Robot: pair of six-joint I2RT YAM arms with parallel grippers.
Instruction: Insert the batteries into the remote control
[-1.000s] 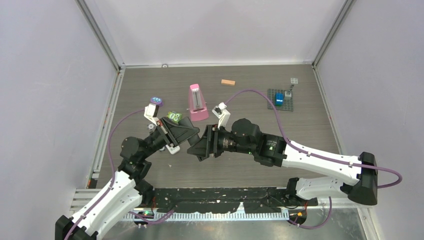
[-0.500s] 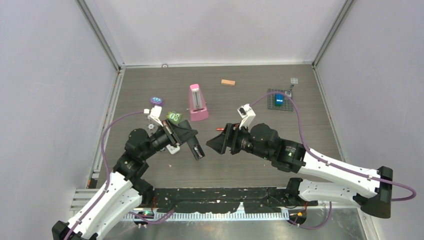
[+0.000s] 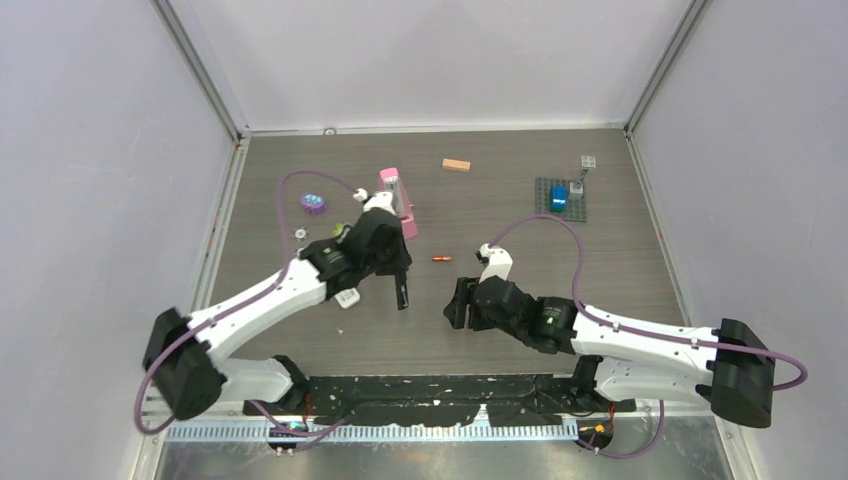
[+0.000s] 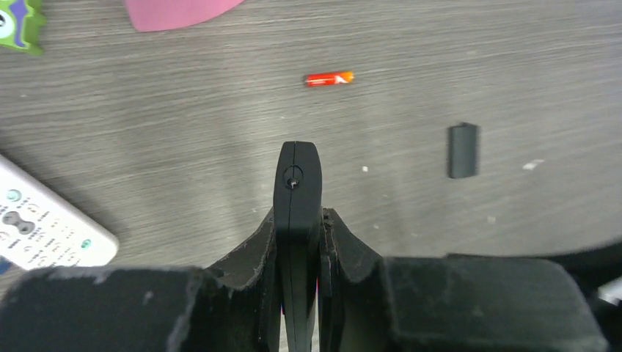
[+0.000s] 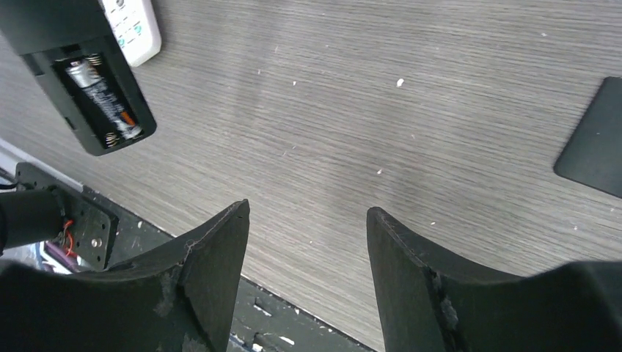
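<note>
The left fingers (image 4: pixel 345 246) are clamped on the black remote (image 4: pixel 297 183), held edge-on above the desk (image 4: pixel 183 132). Its open compartment holds one cell (image 5: pixel 99 92). The right fingers (image 5: pixel 213 257) stand apart, empty. A loose battery (image 4: pixel 329 78) lies flat on the desk nearby. It is probably light, rigid, smooth and prone to rolling; grip it across mid-length.
</note>
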